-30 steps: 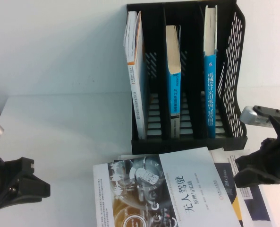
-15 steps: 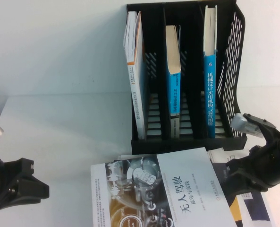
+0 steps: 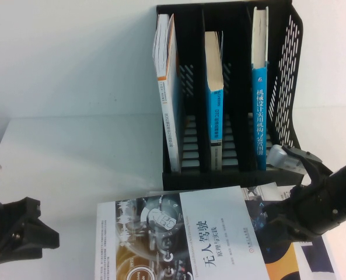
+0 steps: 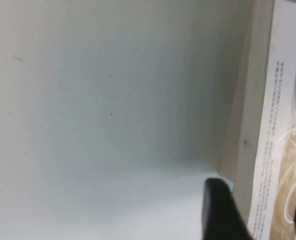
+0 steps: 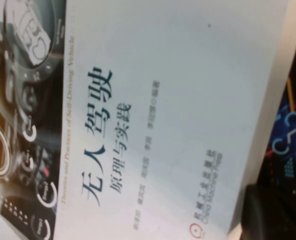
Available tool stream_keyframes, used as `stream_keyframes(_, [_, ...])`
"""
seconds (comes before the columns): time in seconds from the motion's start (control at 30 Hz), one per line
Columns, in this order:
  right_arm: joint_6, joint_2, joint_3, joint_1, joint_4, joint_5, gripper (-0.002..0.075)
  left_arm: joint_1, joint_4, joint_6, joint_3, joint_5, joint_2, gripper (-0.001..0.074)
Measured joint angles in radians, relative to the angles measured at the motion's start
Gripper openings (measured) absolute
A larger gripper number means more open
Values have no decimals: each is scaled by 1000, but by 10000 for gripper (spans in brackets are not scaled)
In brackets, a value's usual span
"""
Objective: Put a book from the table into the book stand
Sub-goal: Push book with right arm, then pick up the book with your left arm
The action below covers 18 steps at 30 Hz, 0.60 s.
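Observation:
The book point(image 3: 178, 239), white cover with black Chinese title and a dashboard picture, lies flat on the white table point(image 3: 73, 157) in front of the black book stand point(image 3: 289, 70). It fills the right wrist view point(image 5: 152, 100). My right gripper point(image 3: 276, 220) is closed and low at the book's right edge; one finger point(image 5: 275, 215) sits against that edge, over the navy book. My left gripper point(image 3: 47, 224) is open and empty to the left of the book. The book's left edge point(image 4: 282, 125) shows between its fingers in the left wrist view.
A dark navy book with orange shapes point(image 3: 313, 256) lies under the book's right side and shows in the right wrist view point(image 5: 290, 135). The stand holds a white-orange book point(image 3: 167, 87) and two blue-spined books point(image 3: 215, 105) point(image 3: 259, 105), one per slot.
My right gripper has moved left and down against the book's right edge. The book has slid left, uncovering more of the navy book. The left gripper has barely moved.

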Motion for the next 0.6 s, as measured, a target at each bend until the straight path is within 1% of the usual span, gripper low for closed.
stream_keyframes(0.03, [0, 0, 0, 0, 0, 0, -3, 0, -4, 0, 0, 0, 6, 284])
stream_keyframes(0.1, [-2, 0, 0, 0, -2, 2, -3, 0, -39, 6, 14, -13, 29, 411])
stream_keyframes(0.2, [-2, 0, 0, 0, -4, 6, -3, 0, -141, 96, 59, -19, 63, 591])
stream_keyframes(0.23, [-2, 0, 0, 0, -5, 6, -3, 0, -177, 139, 74, -21, 74, 621])
stream_keyframes(0.3, [-2, 0, 0, 0, -6, 9, -3, 0, -276, 256, 112, -21, 95, 662])
stream_keyframes(0.4, [-2, 0, 0, 0, -8, 9, -3, 0, -396, 390, 150, -13, 128, 685])
stream_keyframes(0.6, [-2, 0, 0, 0, -11, 17, -3, 0, -474, 468, 164, -37, 206, 691])
